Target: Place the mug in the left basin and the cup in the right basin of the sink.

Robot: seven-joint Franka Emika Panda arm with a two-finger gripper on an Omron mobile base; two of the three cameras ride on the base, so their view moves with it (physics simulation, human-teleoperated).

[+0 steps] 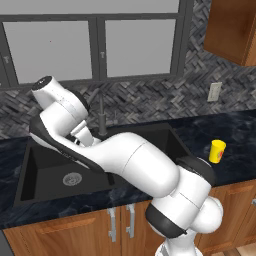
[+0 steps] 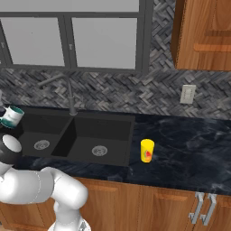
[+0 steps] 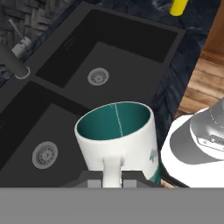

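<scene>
The robot's hand [image 3: 112, 183] is clamped on the handle of the mug [image 3: 118, 140], holding the white-grey vessel, with teal inside and at the base, in the air above the sink [image 3: 144, 26]. In the hand view the mug's open mouth faces the camera and its handle points down toward the fingers; in the right base view the mug [image 2: 12, 116] hangs at the far left, tipped with its mouth up and to the right, over the left basin [image 2: 40, 133]. That basin's round steel drain [image 3: 44, 154] lies just beside the mug in the hand view, with the centre divider [image 3: 65, 94] between it and the right basin [image 3: 113, 70]. The dark faucet [image 2: 67, 92] rises behind the divider. The yellow cup [image 2: 147, 150] with its red mark stands upright on the dark marbled surface [image 2: 189, 149], just right of the sink and well apart from the mug. A wall outlet [image 2: 187, 94] sits on the herringbone backsplash behind.
</scene>
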